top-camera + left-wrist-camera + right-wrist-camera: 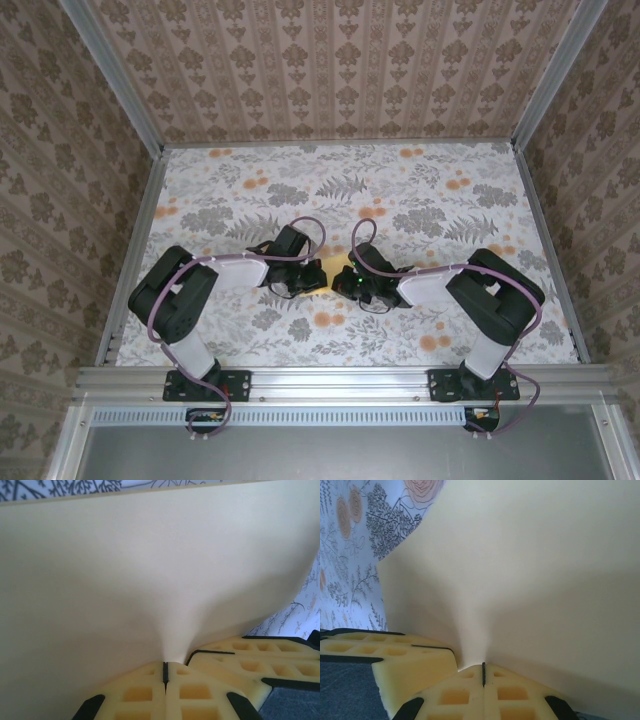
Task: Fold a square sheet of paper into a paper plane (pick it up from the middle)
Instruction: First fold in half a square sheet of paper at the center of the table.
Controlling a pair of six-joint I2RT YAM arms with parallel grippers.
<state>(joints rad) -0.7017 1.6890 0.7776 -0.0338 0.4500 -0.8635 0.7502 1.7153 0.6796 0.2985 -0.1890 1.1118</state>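
Top external, frame centre: left gripper (312, 276) and right gripper (348, 280) meet tip to tip, each clamped shut on thin pale-yellow square sheet of paper (334, 268) directly ahead; neither nearer.

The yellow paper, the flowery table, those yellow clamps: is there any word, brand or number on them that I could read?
None: no text can be read anywhere.
The square sheet of paper is plain, the table bears only printed flowers and leaves, and the left end effector and right end effector show blank yellow pads.
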